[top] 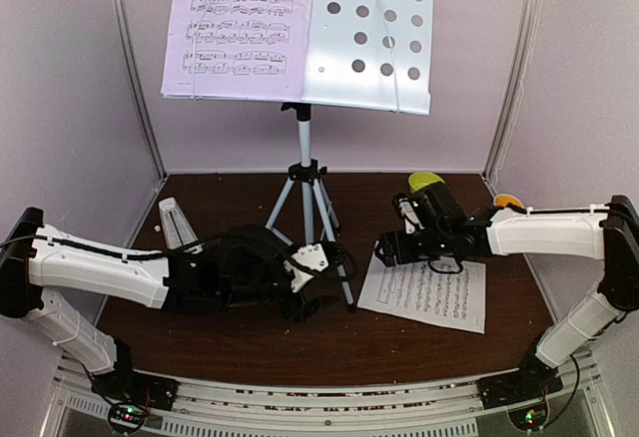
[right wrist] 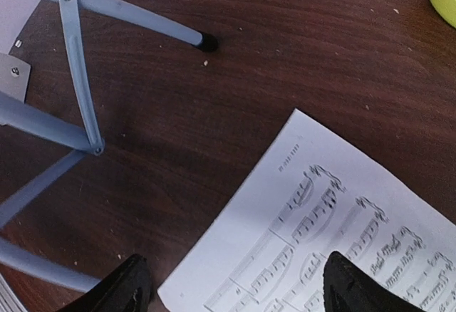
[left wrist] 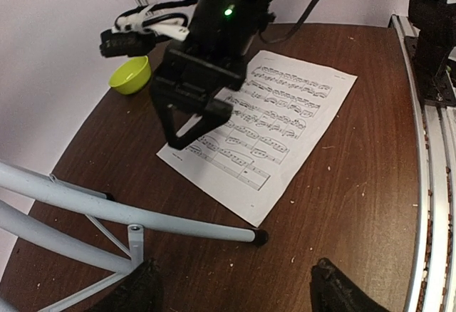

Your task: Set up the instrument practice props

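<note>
The pale perforated music stand (top: pixel 374 33) stands on its silver tripod (top: pixel 305 183) at the back. One sheet-music page (top: pixel 240 23) rests on its left half. The second page (top: pixel 424 292) lies flat on the table at right, also in the left wrist view (left wrist: pixel 285 120) and the right wrist view (right wrist: pixel 335 234). The small pale-grey metronome (top: pixel 175 222) stands at left behind my left arm. My left gripper (top: pixel 327 279) is open and empty beside the front tripod leg's tip (left wrist: pixel 260 237). My right gripper (top: pixel 385 251) is open and empty, low over the page's left corner.
A yellow-green bowl (top: pixel 424 180) sits at the back right behind my right wrist, also in the left wrist view (left wrist: pixel 130 75). An orange object (top: pixel 507 200) shows behind the right arm. Tripod legs (right wrist: pixel 128 16) spread across the middle of the table.
</note>
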You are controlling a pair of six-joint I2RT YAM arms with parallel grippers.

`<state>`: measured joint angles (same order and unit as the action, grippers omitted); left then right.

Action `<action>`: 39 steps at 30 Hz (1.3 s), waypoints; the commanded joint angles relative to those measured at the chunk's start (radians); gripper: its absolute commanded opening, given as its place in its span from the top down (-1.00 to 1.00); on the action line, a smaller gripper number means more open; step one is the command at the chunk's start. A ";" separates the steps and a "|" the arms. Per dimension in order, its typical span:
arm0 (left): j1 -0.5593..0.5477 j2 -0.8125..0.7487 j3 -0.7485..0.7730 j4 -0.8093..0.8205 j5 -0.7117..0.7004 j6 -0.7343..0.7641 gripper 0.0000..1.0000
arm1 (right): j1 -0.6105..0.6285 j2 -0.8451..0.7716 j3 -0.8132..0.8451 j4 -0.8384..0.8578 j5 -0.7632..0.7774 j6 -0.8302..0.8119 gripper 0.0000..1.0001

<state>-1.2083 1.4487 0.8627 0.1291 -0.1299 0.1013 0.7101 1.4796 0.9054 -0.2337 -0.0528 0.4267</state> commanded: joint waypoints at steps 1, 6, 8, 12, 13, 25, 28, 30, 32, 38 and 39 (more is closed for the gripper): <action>-0.007 0.006 0.041 0.038 -0.026 -0.042 -0.44 | -0.003 0.162 0.196 -0.011 0.003 -0.013 -0.68; -0.007 -0.014 0.033 0.019 -0.045 -0.058 -0.44 | -0.011 0.296 0.292 -0.065 -0.013 -0.046 -0.62; -0.006 -0.019 0.030 0.018 -0.050 -0.060 -0.44 | -0.011 0.305 0.276 -0.069 -0.036 -0.061 -0.56; -0.007 -0.010 0.032 0.024 -0.049 -0.061 -0.44 | -0.009 0.300 0.215 -0.061 -0.077 -0.081 -0.40; -0.007 -0.005 0.032 0.028 -0.050 -0.060 -0.44 | -0.009 0.296 0.193 -0.051 -0.094 -0.087 -0.35; -0.007 0.019 0.039 0.037 -0.048 -0.044 -0.44 | -0.002 0.313 0.038 -0.021 -0.205 -0.131 0.28; -0.007 0.021 0.035 0.030 -0.046 -0.036 -0.44 | 0.012 0.287 -0.027 -0.010 -0.246 -0.136 0.30; -0.007 0.021 0.032 0.032 -0.045 -0.036 -0.44 | 0.037 0.270 -0.067 -0.015 -0.257 -0.144 0.31; -0.007 0.022 0.025 0.039 -0.034 -0.035 -0.44 | 0.061 0.250 -0.106 -0.020 -0.269 -0.154 0.32; -0.007 0.048 0.014 0.058 0.011 -0.045 -0.44 | 0.170 0.186 -0.190 -0.008 -0.328 -0.200 0.32; -0.007 0.054 0.010 0.066 0.018 -0.057 -0.44 | 0.198 0.183 -0.191 -0.014 -0.330 -0.214 0.31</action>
<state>-1.2083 1.4773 0.8757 0.1326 -0.1505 0.0574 0.8223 1.6516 0.7757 -0.1360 -0.3054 0.2558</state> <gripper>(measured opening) 0.719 0.341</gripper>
